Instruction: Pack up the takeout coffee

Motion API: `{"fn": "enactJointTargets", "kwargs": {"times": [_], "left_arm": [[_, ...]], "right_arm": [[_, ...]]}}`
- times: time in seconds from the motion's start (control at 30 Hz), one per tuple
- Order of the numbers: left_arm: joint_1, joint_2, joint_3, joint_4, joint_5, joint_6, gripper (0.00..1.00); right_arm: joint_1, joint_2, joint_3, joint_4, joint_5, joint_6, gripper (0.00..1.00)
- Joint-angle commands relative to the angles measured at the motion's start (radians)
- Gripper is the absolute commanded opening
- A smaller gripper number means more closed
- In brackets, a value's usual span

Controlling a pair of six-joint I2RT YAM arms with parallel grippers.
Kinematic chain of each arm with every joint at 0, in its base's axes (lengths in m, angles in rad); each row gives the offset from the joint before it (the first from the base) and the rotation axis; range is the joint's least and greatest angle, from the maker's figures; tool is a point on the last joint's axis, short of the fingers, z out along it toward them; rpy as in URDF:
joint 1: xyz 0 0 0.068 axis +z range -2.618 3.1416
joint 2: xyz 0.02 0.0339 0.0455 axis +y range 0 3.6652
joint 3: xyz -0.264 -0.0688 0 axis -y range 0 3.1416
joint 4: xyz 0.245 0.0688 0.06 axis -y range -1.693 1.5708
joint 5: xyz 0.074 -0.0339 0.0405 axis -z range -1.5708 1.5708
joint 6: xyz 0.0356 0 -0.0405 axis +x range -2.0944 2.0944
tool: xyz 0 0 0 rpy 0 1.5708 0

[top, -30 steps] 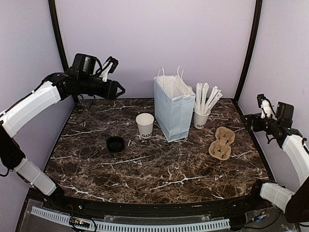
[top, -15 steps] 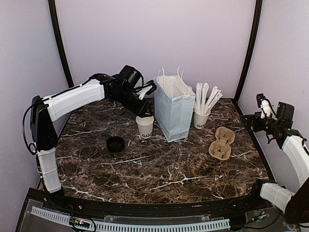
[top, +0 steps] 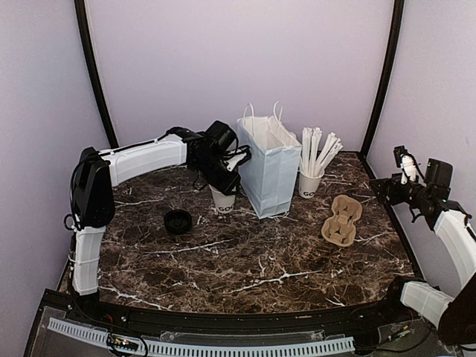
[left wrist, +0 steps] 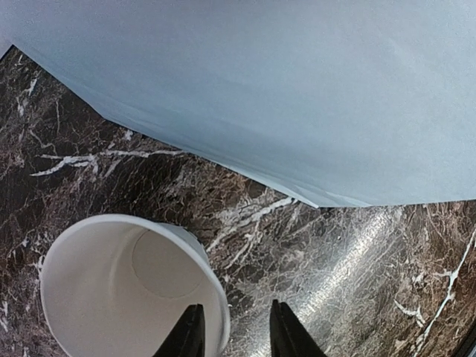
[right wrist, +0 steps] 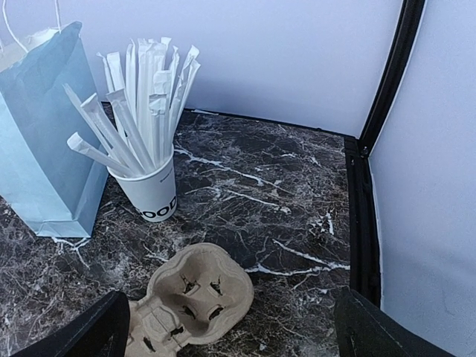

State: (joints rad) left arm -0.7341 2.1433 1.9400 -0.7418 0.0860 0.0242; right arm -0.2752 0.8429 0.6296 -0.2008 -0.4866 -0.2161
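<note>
Takeout coffee cup (top: pixel 223 202) stands lidless on the surface (top: pixel 245 260), just beside the light blue bag (top: pixel 266 175); its black lid (top: pixel 178 221) lies apart. The left fingers (left wrist: pixel 190 335) straddle its rim, partly open and not yet clamped, likely to lift it by the wall. The right fingers (right wrist: pixel 82 335) are spread wide and hold nothing.

A light blue paper bag (top: pixel 268 171) stands upright near the back of the dark marble surface (top: pixel 245 256), its handles up. Just right of it sits a white cup (top: pixel 310 184) crammed with wrapped white sticks (top: pixel 318 149) that fan outward. A brown pulp carrier (top: pixel 342 220) lies nearer the front, right of the bag. Lilac walls (top: pixel 238 59) enclose the space.
</note>
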Motion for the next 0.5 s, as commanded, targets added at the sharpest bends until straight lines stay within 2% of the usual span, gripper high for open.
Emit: {"fn": "enactJointTargets", "kwargs": {"times": [0.0, 0.47], "left_arm": [[-0.001, 0.001, 0.038, -0.008, -0.029, 0.026, 0.29], [-0.001, 0.033, 0.049, -0.015, -0.041, 0.051, 0.17]], "right_arm": [[-0.005, -0.006, -0.014, 0.05, -0.011, -0.016, 0.97], [-0.003, -0.005, -0.022, 0.052, -0.008, -0.026, 0.97]]}}
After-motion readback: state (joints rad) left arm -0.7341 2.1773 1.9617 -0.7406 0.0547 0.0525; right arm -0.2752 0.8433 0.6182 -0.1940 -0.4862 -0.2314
